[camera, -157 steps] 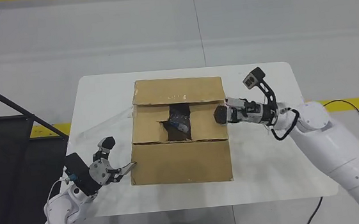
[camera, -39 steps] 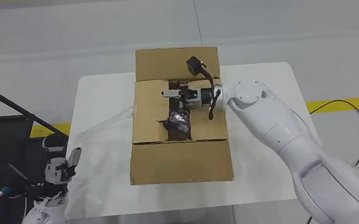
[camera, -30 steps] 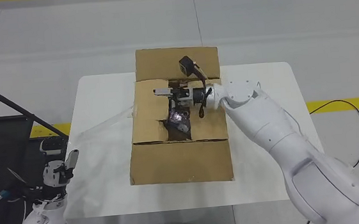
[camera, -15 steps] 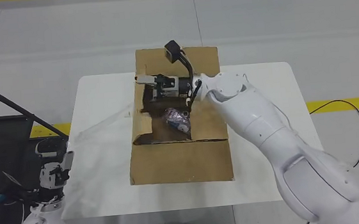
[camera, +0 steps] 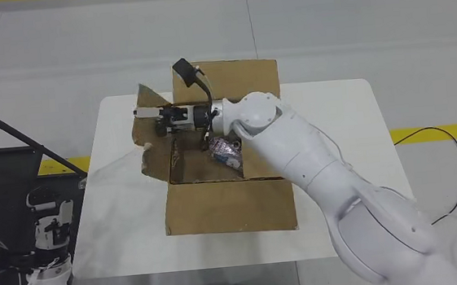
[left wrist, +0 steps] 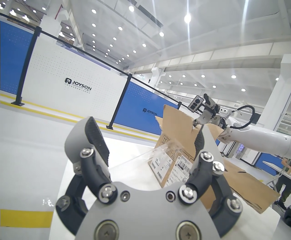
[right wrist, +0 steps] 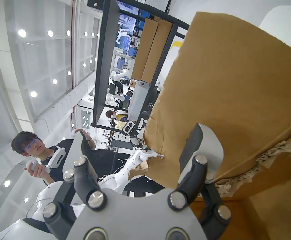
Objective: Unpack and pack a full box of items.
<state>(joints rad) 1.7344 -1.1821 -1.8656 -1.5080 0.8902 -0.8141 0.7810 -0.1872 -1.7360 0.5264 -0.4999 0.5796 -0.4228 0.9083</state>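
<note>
The cardboard box [camera: 230,208] stands mid-table with its back flap [camera: 227,79] folded outward. My right gripper [camera: 146,114] is stretched across the box to its left flap [camera: 148,137], which stands raised and leaning outward. In the right wrist view that gripper [right wrist: 138,145] is open, and the flap's torn edge [right wrist: 204,91] lies between its fingers, against one pad. A bluish wrapped item [camera: 225,149] lies inside the box. My left gripper [camera: 48,228] hangs off the table's left side, open and holding nothing [left wrist: 147,134]; from there the box [left wrist: 177,163] is farther off.
The white table [camera: 122,233] has bare room to the left and right of the box. A strip of clear tape [camera: 119,158] trails from the box's left side. A black barrier [camera: 3,187] stands beside the table on the left.
My right arm swung from the box's right side across to its left, and the back flap and left flap came open. My left arm drew back off the table.
</note>
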